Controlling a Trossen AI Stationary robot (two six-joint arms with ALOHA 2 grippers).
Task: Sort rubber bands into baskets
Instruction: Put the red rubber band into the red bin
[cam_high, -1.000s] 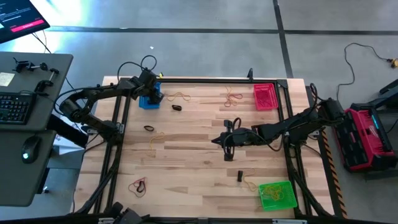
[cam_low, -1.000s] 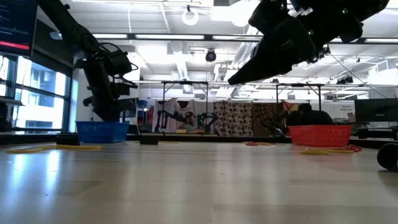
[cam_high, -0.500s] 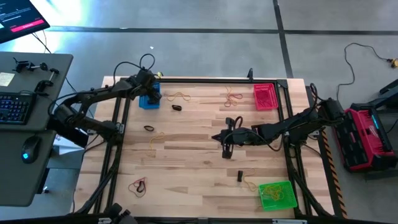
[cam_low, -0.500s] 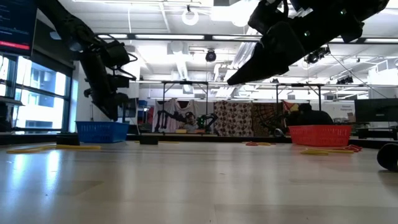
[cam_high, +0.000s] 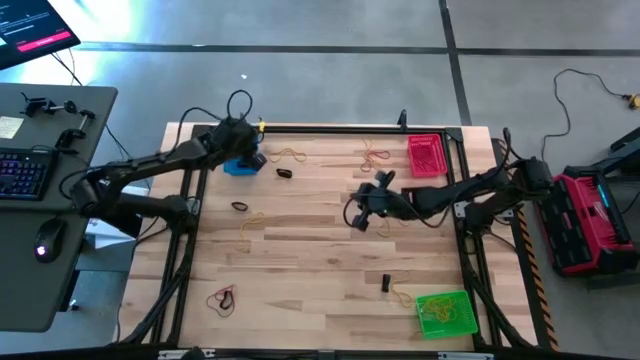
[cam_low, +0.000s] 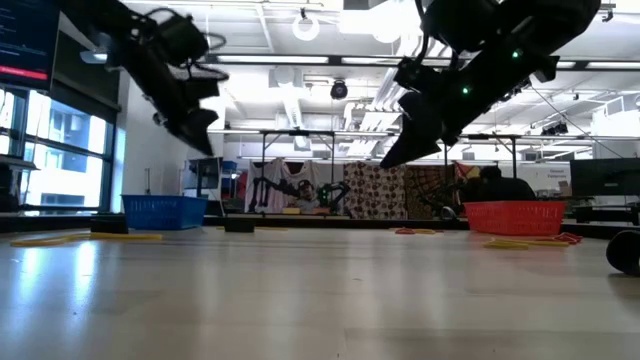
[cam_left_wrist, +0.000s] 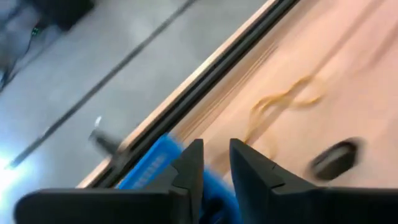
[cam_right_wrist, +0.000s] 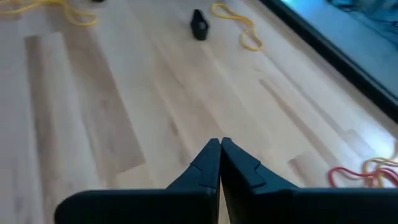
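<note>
I'm looking down on a pale wooden table (cam_high: 310, 260) framed by black rails, standing on a grey concrete floor. The blue basket (cam_high: 240, 164) sits at the table's far left corner, and I'll place the rest from it. My left gripper (cam_high: 250, 150) hangs just above that basket; its fingers (cam_left_wrist: 249, 171) stand slightly parted with nothing between them. Just beside the basket lie a yellow rubber band (cam_high: 290, 155) and a small black band (cam_high: 285, 173). Along the same far edge, well apart from it, is the red basket (cam_high: 425, 155), with red and yellow bands (cam_high: 375, 155) near it. The green basket (cam_high: 445, 313) sits diagonally opposite, at the near right corner. My right gripper (cam_high: 357, 212) hovers over mid-table, fingertips pressed together and empty. From the low view I see a workshop with ceiling lights behind. A desk with a keyboard (cam_high: 22, 172) stands left of the table.
</note>
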